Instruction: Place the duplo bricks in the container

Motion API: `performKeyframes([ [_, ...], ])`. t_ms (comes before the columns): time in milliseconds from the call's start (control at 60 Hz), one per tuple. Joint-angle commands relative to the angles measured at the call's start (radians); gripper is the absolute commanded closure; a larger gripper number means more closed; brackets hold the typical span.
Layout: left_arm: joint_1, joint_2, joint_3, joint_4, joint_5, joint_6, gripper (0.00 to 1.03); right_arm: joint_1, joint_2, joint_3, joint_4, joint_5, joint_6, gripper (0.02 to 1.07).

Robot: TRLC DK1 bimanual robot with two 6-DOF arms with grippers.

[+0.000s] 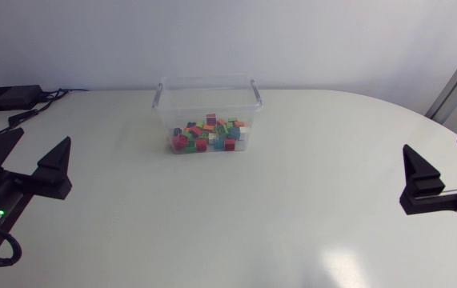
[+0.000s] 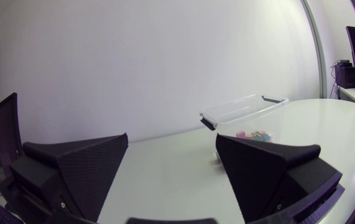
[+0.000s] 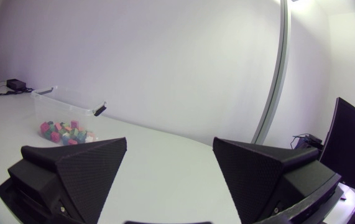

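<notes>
**Desk:** Where are the bricks?

**Me:** Every one I can see lies in a colourful heap at the bottom of the clear container. It stands on the tabletop well ahead of both hands, roughly midway between them. I find no loose brick near either hand.

**Desk:** And the hands?

**Me:** My left hand is spread wide with nothing in it. My right hand is the same, fingers far apart and nothing between them. Each sits at its own side, well apart from the container.

**Desk:** Which step are we on?

**Me:** I judge the placing finished, or paused until more bricks are set out.

**Desk:** Next move?

**Me:** If a brick turns up, the nearer hand should come down around it with fingers spread, pinch it, carry it above the rim and let go over the heap. The walls look tall, so I'd clear the rim well before releasing. Otherwise I'd make no move.
</notes>
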Motion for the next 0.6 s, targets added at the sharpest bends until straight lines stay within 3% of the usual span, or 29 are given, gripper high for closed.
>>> performKeyframes([
  [0, 0.0, -0.045, -0.038, -0.023, -0.003, -0.033, 0.06, -0.015, -0.022, -0.047, 0.008, -0.012, 0.021, 0.07],
  [583, -0.04, -0.364, -0.176, -0.232, -0.062, -0.186, 0.07, -0.096, -0.148, -0.252, 0.087, -0.128, 0.193, 0.07],
])
